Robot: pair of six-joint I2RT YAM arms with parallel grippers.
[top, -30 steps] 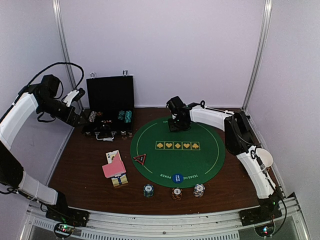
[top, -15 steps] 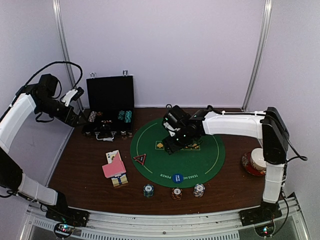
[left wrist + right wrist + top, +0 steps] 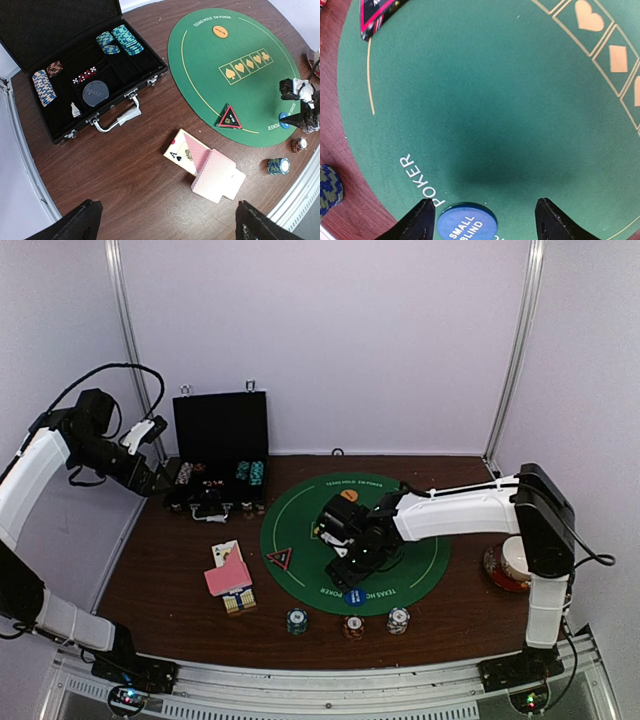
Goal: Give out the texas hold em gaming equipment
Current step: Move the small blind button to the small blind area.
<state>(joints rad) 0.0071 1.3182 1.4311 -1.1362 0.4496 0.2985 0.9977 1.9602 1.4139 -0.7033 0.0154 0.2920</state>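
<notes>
I work on the round mat, at its 6 o'clock rim. My right claw hangs low there. Its jaws are apart and hold nothing, and the blue button lies flat between them, nearer the left finger. I judge that this button is the step in hand. It is a thin disc on soft cloth, so for a grip I would centre the jaws first, go straight down until the tips touch the felt, then close slowly. If it is meant to lie here, I would lift straight up and not drag it. The chips stand just beyond the rim, so I would avoid a sideways swing.

The left claw is wide open and empty, high above the wood.

The mat looks like green felt, matte, with gold print. The case at 10 o'clock is black and hard, with a dark lining. The cards at 8 o'clock are thin and slippery, in a loose pile. The chips are small and stacked, with striped edges. The orange button lies at 12 o'clock, smooth and printed.
</notes>
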